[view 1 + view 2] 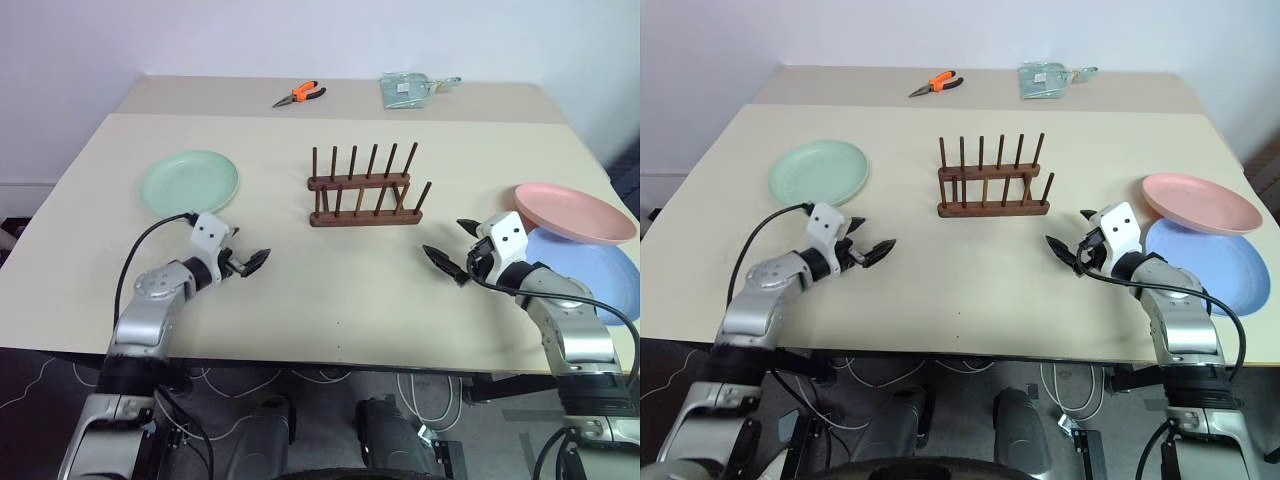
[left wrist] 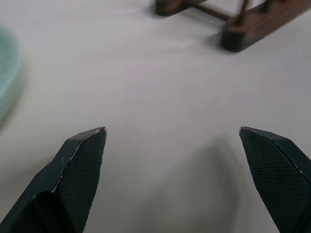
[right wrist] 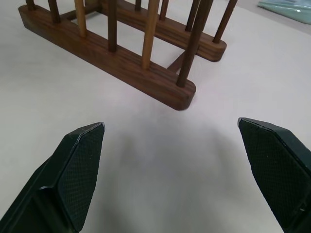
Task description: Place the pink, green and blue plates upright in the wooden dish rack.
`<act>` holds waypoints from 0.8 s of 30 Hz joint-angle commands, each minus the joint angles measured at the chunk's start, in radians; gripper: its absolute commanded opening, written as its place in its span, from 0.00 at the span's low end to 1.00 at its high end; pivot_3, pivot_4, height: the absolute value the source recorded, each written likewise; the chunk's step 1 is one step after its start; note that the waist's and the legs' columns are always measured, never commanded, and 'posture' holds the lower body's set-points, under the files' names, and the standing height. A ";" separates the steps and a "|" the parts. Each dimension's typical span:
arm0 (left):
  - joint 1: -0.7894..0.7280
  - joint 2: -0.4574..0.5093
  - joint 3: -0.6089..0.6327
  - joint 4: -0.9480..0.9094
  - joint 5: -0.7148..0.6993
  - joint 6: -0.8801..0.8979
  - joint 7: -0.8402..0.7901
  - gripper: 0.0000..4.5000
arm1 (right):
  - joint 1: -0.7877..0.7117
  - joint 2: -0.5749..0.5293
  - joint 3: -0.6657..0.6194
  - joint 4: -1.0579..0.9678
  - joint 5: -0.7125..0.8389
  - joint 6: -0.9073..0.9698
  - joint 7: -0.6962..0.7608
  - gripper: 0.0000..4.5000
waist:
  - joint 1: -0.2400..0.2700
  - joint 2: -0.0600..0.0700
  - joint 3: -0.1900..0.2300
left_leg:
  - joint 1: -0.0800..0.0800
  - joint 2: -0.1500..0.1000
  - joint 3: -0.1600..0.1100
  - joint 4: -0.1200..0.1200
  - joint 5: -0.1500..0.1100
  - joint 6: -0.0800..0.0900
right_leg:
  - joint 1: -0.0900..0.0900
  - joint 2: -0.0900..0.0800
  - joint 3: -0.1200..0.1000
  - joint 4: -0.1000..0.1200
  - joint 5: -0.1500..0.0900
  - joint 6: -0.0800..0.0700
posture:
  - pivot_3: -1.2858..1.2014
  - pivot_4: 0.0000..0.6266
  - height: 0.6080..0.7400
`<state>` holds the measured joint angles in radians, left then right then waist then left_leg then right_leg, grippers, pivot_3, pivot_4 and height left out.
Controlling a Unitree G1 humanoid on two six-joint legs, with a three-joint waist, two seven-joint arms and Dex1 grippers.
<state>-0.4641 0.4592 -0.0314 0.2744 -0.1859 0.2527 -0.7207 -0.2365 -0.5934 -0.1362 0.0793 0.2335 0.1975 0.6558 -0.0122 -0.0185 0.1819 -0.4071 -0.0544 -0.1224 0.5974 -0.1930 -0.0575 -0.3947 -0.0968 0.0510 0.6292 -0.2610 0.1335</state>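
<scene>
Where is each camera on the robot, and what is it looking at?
Left eye and right eye: on the head, looking down over the table, both arms showing.
Left wrist: looks past the open left tool at the wooden dish rack.
Right wrist: looks past the open right tool at the rack.
Shared: all views show the rack.

Rack (image 1: 993, 184) sits mid-table (image 1: 960, 290), no plates in it. Green plate (image 1: 819, 171) flat on the left side. Pink plate (image 1: 1200, 203) on the right, overlapping the far edge of the blue plate (image 1: 1215, 270). Left gripper (image 1: 872, 252) and right gripper (image 1: 1072, 240) both gaping, holding nothing, hovering over bare table on either side of the rack, well short of the plates. Orange pliers (image 1: 934, 84) and a clear bag (image 1: 1044, 79) at the far edge.
</scene>
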 commanded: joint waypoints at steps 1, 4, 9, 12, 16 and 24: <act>-0.197 -0.056 -0.085 0.251 0.063 -0.095 -0.091 1.00 | -0.002 0.015 -0.014 -0.056 -0.021 -0.024 -0.047 1.00 | 0.003 0.000 0.000 | 0.000 0.000 0.000 0.000 0.000 0.000 | 0.000 0.000 0.000 0.000 0.000 0.000 | 0.52 0.24 1.00; -0.371 -0.137 -0.110 0.541 0.121 -0.194 -0.075 1.00 | 0.034 0.027 -0.027 -0.111 -0.019 -0.009 -0.078 1.00 | 0.001 -0.001 0.000 | -0.001 -0.001 0.000 0.001 0.000 0.000 | 0.000 0.000 0.000 0.000 0.000 0.001 | 0.52 0.24 1.00; -0.544 -0.254 -0.123 0.853 0.179 -0.321 -0.081 1.00 | 0.134 0.040 -0.047 -0.228 -0.025 0.022 -0.138 1.00 | -0.006 -0.001 0.000 | -0.001 -0.001 0.000 0.000 -0.001 0.001 | -0.001 0.000 0.000 0.000 0.000 0.003 | 0.52 0.24 1.00; -0.581 -0.292 -0.120 0.937 0.201 -0.352 -0.086 1.00 | 0.184 0.048 -0.062 -0.288 -0.021 0.042 -0.173 1.00 | -0.006 -0.001 0.000 | -0.001 -0.001 0.000 0.000 -0.001 0.001 | -0.001 0.000 0.000 0.001 0.000 0.003 | 0.52 0.24 1.00; -0.590 -0.305 -0.110 0.975 0.218 -0.380 -0.074 0.70 | 0.228 0.053 -0.065 -0.336 -0.023 0.060 -0.194 1.00 | -0.005 -0.001 0.000 | -0.001 -0.001 0.000 0.001 -0.001 0.001 | 0.000 0.000 0.000 0.001 0.000 0.003 | 0.52 0.24 1.00; -0.513 -0.316 -0.113 0.897 0.214 -0.475 -0.214 0.26 | 0.234 0.045 -0.058 -0.335 -0.030 0.078 -0.205 1.00 | -0.003 -0.001 0.000 | 0.000 -0.001 -0.001 0.001 -0.001 0.001 | 0.001 0.000 0.000 0.001 0.000 0.003 | 0.52 0.24 1.00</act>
<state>-1.0001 0.1518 -0.1336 1.1951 0.0228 -0.2029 -0.8776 0.0100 -0.5418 -0.1719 -0.2344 0.2025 0.2792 0.4557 -0.0152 -0.0193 0.1818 -0.4072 -0.0554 -0.1230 0.5988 -0.1939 -0.0561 -0.3936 -0.0969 0.0506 0.6301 -0.2610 0.1368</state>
